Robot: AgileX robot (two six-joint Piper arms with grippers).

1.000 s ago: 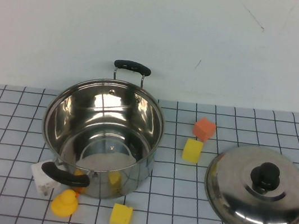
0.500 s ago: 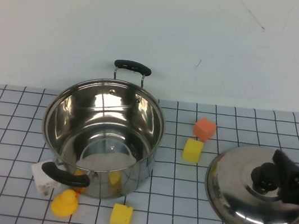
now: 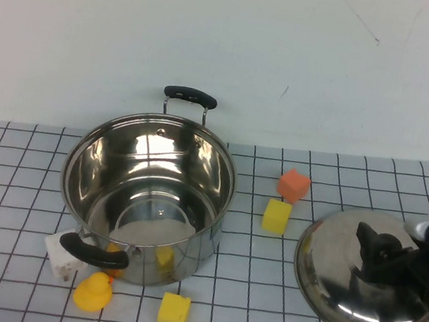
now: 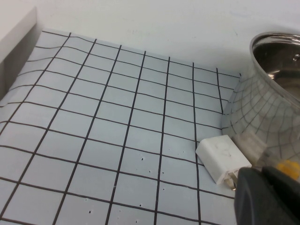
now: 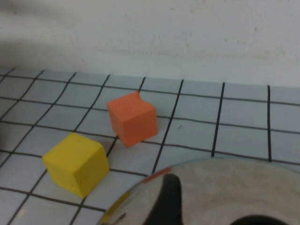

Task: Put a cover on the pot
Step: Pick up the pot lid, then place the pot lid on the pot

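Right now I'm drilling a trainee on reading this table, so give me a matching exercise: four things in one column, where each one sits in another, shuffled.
Things:
1. pot
2. lid
3. orange block
4. right claw

Places:
A. over the lid's knob
B. flat on the mat, right of the pot
C. just behind a yellow block
D. open, uncovered, left of centre

Pairs: 1-D, 2-B, 3-C, 4-A

The left claw is out of the high view, by the pot's near left side.
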